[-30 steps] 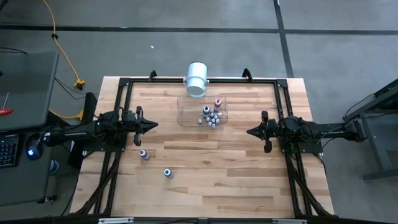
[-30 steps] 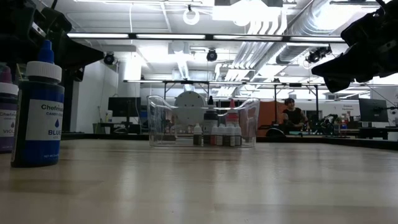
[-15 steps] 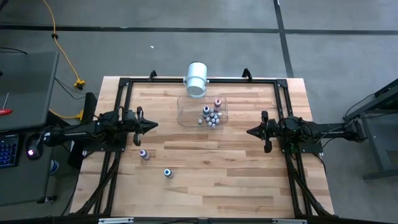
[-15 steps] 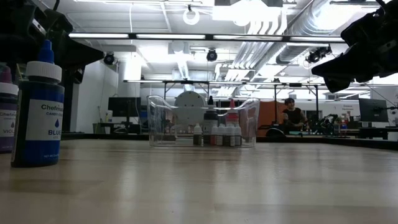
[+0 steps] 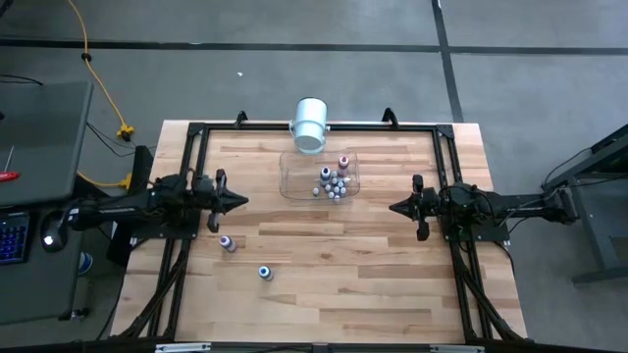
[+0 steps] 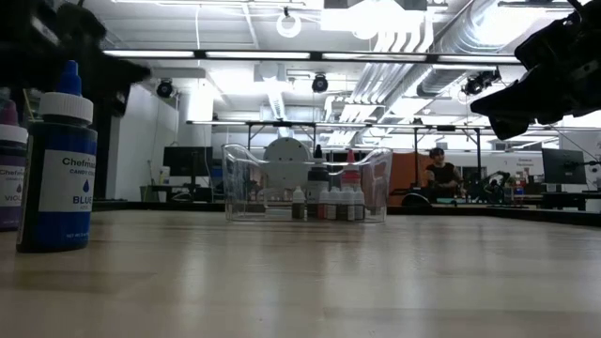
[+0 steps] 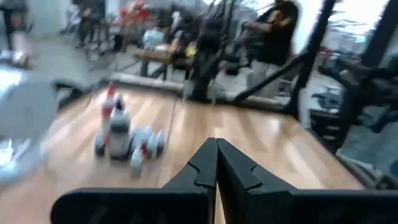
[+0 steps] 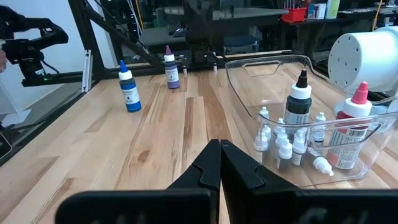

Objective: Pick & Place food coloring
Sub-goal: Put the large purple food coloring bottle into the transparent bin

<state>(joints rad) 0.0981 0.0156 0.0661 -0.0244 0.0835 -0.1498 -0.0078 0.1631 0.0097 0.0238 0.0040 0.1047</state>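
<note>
While upright on the wood: blue bottle (image 5: 264, 273) and purple bottle (image 5: 228, 243), both outside the tub on the left arm's half of the table (image 5: 373, 284), well apart from each other, long axes vertical, pointed caps up.

Blue bottle, low view: very close to the camera at the picture's left (image 6: 58, 160), dark blue body, white collar, blue tip on top, label facing the lens.

Purple bottle, right wrist view: standing beyond the blue one (image 8: 171, 68), white cap pointing up; blue one (image 8: 128, 89) nearer that camera.

Clear tub (image 5: 294, 178): toward the table's far edge, about midway between the arms.

Food coloring in tub: cluster of tiny whitish bottles (image 8: 283, 148), mostly upright, at least one lying on its side; beside them a taller black-capped bottle (image 8: 298, 99) and a pink-capped one (image 8: 352, 127), both upright with tips up.

White cylinder (image 5: 310, 124): lying just behind the tub at the far edge, round perforated end facing the right wrist camera.

Left gripper (image 5: 235, 199): above the table's left side, between tub and purple bottle, fingers pressed together, holding nothing.

Right gripper (image 5: 396, 207): above the right side, pointing toward the tub, fingers together and empty.

Background: seated person (image 6: 439, 173) in the room beyond.
</note>
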